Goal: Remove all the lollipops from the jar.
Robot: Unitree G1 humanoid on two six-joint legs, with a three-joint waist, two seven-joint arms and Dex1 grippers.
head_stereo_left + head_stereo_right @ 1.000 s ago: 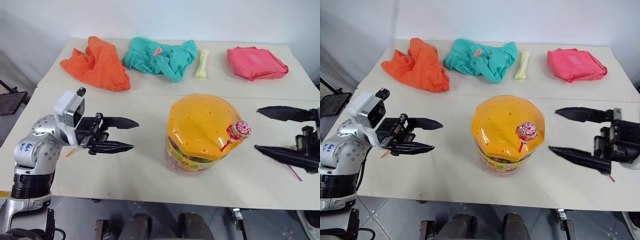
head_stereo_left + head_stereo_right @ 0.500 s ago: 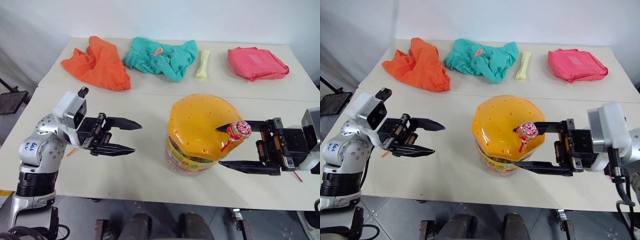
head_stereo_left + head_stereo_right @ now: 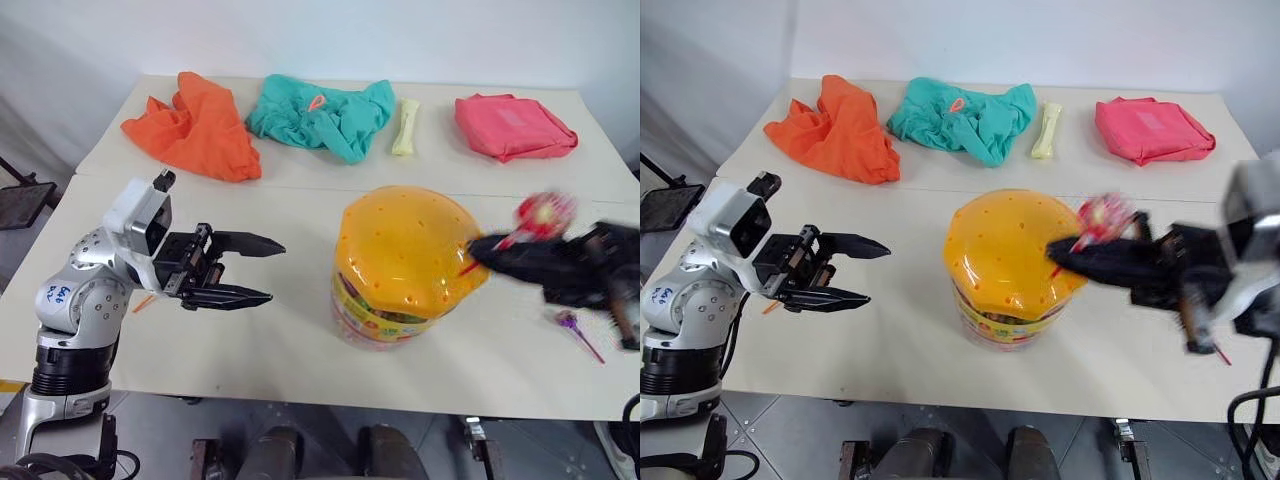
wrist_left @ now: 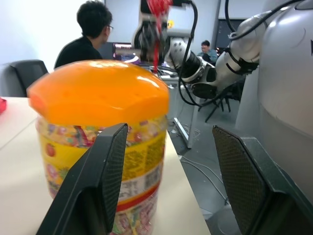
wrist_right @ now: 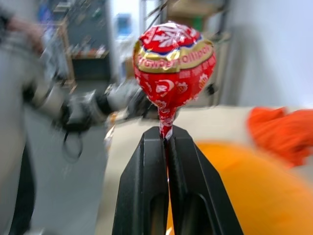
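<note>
Bright even indoor light, soft shadows, glare on the jar (image 3: 405, 262) lid, right claw (image 3: 490, 250) motion-blurred, wrist backgrounds defocused

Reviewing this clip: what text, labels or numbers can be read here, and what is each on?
"...ollipop": gold band on the lollipop wrapper; the word before it is not fully legible.
Jar label: printed text, too blurred to read.
Left arm: blue handwritten marks, too small to read surely.
</note>
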